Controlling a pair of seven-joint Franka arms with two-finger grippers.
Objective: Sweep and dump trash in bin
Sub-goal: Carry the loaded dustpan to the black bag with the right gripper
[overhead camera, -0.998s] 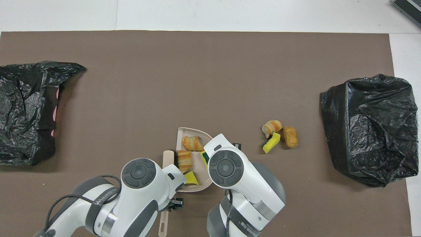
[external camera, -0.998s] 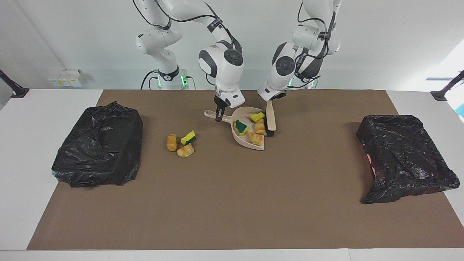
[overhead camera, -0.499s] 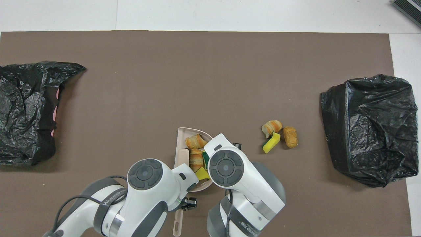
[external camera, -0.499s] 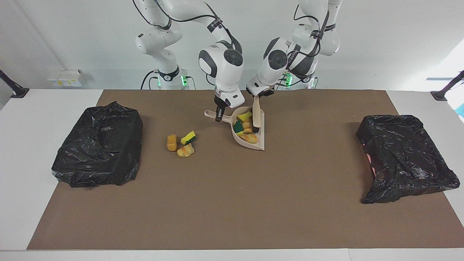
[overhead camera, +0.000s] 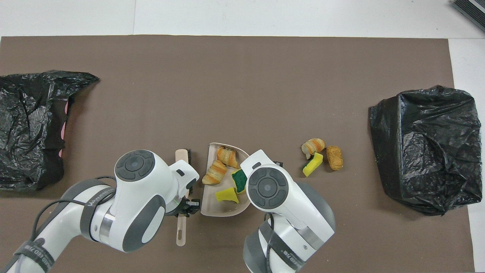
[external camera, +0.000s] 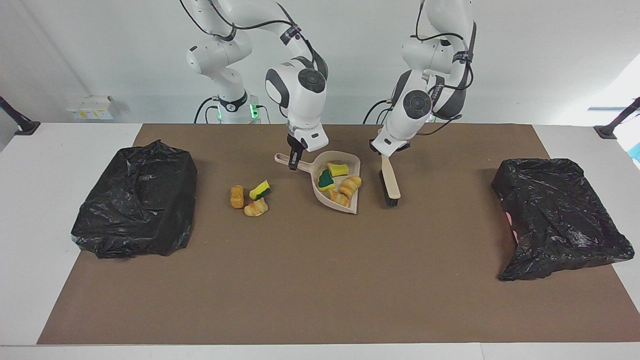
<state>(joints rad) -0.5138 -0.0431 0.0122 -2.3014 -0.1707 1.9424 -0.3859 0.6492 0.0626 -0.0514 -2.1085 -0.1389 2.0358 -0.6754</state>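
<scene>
Facing view | left gripper [external camera: 384, 154] clamps brush [external camera: 390, 182] | right gripper [external camera: 293, 162] clamps dustpan [external camera: 349, 205] handle, four trash pieces [external camera: 340, 182] inside

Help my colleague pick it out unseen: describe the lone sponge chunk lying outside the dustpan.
Start at the beige dustpan mid-mat, then go toward the right arm's end. Three loose pieces cluster there. The sponge chunk is the only yellow-and-green one; its two neighbours are orange-beige bread toys.
</scene>
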